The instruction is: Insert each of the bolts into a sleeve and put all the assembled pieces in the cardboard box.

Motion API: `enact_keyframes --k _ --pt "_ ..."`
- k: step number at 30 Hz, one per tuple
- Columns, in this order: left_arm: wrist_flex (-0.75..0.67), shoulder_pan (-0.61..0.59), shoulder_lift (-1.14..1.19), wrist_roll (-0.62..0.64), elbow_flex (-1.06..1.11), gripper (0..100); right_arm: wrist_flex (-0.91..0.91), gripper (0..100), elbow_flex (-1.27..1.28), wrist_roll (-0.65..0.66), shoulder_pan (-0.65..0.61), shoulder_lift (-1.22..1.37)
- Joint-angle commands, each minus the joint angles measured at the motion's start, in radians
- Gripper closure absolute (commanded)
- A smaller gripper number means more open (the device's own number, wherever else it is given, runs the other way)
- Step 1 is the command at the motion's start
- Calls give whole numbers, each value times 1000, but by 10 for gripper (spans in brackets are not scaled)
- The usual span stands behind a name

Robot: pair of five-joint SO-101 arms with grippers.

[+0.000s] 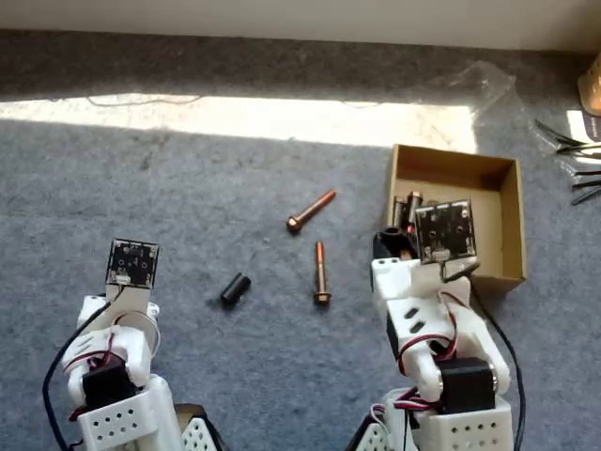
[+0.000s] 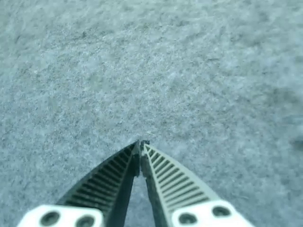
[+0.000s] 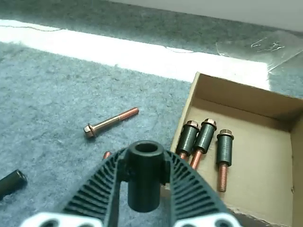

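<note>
Currently my right gripper (image 3: 143,160) is clamped on an upright black sleeve (image 3: 144,187), with the cardboard box (image 3: 236,92) just beside it at 3 o'clock. Three assembled pieces (image 3: 205,135) lie inside. One bolt (image 1: 320,272) lies at 9 o'clock, a second bolt (image 1: 311,210) at 10, and a loose sleeve (image 1: 235,287) sits beyond. My left gripper (image 2: 141,147) is pinched closed over the grey carpet (image 2: 142,71).

From my remote station I see grey carpet (image 1: 235,188) crossed by a sunlit band (image 1: 244,117), a clear plastic bag (image 1: 484,86) beyond it and black strips (image 1: 566,141) at one edge.
</note>
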Motion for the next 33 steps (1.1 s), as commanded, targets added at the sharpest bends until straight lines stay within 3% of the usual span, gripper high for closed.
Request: enact_keyframes --k 1,5,12,19,24,33 --pt "-17 108 -5 -8 -7 973 -39 993 33 -5 19 -108" --pt "-6 166 -1 -8 -96 973 -39 993 94 -6 19 -191" --pt "130 335 1 -81 -255 972 -39 993 206 -6 21 -338" --pt "132 343 30 -84 -349 972 -38 993 259 -25 108 -335" --pt "127 375 263 -81 -455 976 -102 993 334 -72 119 -335" --pt "129 627 743 -34 -723 973 -160 993 395 -72 119 -335"
